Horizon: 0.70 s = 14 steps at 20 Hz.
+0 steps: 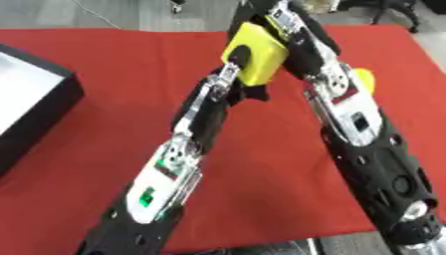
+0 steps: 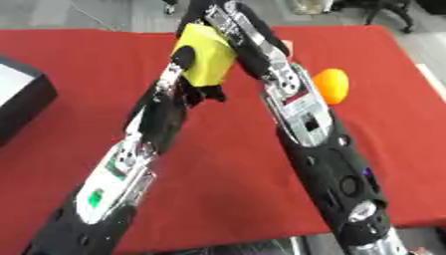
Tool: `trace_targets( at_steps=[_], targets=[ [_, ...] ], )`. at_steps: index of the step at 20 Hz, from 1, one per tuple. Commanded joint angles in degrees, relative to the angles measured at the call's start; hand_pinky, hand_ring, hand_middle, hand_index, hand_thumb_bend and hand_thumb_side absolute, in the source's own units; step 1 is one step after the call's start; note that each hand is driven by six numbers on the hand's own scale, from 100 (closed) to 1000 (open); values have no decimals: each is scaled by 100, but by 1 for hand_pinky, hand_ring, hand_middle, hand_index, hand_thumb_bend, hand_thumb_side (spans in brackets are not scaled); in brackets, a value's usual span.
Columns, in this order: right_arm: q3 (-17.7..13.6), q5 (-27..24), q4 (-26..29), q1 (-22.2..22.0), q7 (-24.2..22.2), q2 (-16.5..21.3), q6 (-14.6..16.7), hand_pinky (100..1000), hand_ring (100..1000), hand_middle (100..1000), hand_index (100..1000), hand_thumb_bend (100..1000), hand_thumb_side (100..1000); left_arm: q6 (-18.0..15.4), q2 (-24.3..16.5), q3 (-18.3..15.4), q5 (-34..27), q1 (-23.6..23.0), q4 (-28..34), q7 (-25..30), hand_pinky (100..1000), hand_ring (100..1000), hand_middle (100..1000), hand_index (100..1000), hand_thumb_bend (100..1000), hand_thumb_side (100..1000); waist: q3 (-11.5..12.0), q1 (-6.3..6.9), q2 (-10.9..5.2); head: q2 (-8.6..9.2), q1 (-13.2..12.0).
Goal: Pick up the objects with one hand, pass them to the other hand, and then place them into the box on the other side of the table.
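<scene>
Two black and silver robot arms reach forward over a table (image 1: 104,99) covered in red cloth and meet at the far middle, forming a peak. Between them, held above the cloth, is a yellow block (image 1: 254,52) with rounded corners. The left hand (image 1: 225,82) comes up from below and to the left, its dark fingers touching the block's lower left face; how far they curl around it cannot be told. The right hand (image 2: 228,25) sits on the block's upper right side, mostly hidden behind it and the wrist, so its grip cannot be told either.

The block lies directly between the two hands, both touching it, which reads as the handover point of the task. The block's faces look roughly equal, with no clear long axis.

A black box (image 1: 39,107) with a pale inside sits at the table's left edge, well apart from the block and on the left arm's side. If it is the target, the left hand is the nearer one to carry the block there.

An orange rounded object (image 2: 331,85) rests on the cloth just beside the right forearm, partly hidden by it
</scene>
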State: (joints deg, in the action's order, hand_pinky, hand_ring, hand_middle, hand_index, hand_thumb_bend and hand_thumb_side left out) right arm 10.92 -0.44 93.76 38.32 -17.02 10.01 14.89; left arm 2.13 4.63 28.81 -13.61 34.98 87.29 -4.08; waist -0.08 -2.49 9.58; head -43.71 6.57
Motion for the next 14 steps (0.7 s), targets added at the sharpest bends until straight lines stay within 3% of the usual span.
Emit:
trace_targets(
  at_steps=[1,14],
  targets=[
    [-68,117,122,96,35,86,105,599,423,494,564,100,1000,-20,70,-41,-3,68,110,-276,658,434,368,503,183,807,-6,-2,-70,17,-3],
    [-206,611,183,284,376,302,317,647,470,561,632,100,1000,-62,7,-54,114,12,115,-684,641,403,319,449,164,784,19,-5,-85,17,7]
  ],
)
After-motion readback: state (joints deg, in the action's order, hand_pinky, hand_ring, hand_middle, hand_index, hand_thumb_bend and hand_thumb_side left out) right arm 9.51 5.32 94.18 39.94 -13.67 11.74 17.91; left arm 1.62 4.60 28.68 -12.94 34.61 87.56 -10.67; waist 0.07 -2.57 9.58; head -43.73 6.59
